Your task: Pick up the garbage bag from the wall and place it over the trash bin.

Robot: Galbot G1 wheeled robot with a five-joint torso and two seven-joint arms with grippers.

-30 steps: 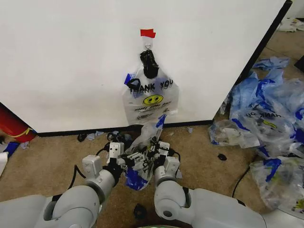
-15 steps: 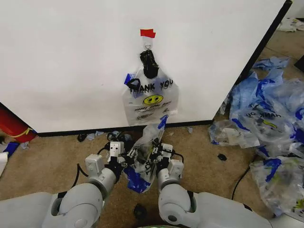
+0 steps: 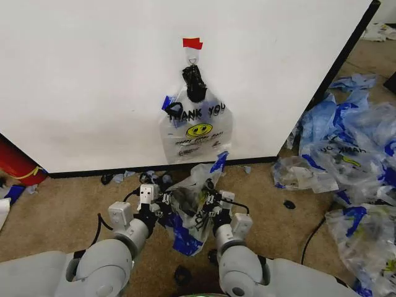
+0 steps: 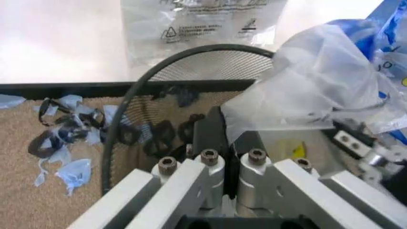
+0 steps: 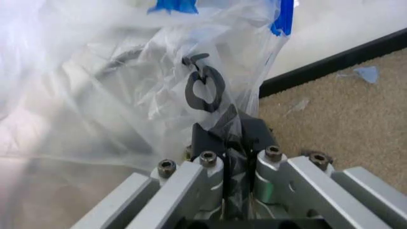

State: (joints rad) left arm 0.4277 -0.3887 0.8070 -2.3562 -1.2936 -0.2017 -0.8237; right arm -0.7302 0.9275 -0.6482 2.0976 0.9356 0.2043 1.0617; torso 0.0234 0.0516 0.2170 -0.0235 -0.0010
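Observation:
The garbage bag (image 3: 193, 185), clear plastic with blue trim, is stretched between my two grippers low in front of the wall (image 3: 93, 80). My left gripper (image 3: 159, 207) is shut on one edge of the bag (image 4: 318, 86), and my right gripper (image 3: 211, 207) is shut on the other edge (image 5: 159, 71). In the left wrist view the trash bin (image 4: 127, 102), a black wire-mesh basket, stands just beyond the left gripper (image 4: 228, 138), with the bag draped against one side of its rim. In the right wrist view the plastic is pinched between the right gripper's (image 5: 234, 138) fingers.
A bundle of like bags (image 3: 197, 127) hangs from the hook under the red tape (image 3: 192, 43). A big heap of blue-and-clear bags (image 3: 346, 154) covers the floor at right. A red object (image 3: 15, 162) lies at left. Black scraps (image 3: 180, 274) and a cable (image 3: 312, 238) lie on the carpet.
My right gripper has shifted to the right and slightly back, pulling the bag wider open. The bag's top edge has shifted to the right. The left gripper has barely moved.

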